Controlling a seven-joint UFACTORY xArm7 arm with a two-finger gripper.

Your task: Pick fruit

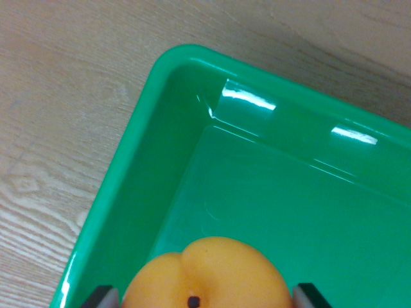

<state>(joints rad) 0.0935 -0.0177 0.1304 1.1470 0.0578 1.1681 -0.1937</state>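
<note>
While above the green bin, hand clamped on orange fruit, fingers either side.

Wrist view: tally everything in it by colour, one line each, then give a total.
Orange: 1, the round orange peach-like fruit between the fingers
Green: 1, the glossy green plastic tray
Grey-black: 2, the fingers at the fruit's sides
Pale wood-grain: 1, the table
Total: 5

Orange fruit; glossy green bin; pale wood-grain table
</note>
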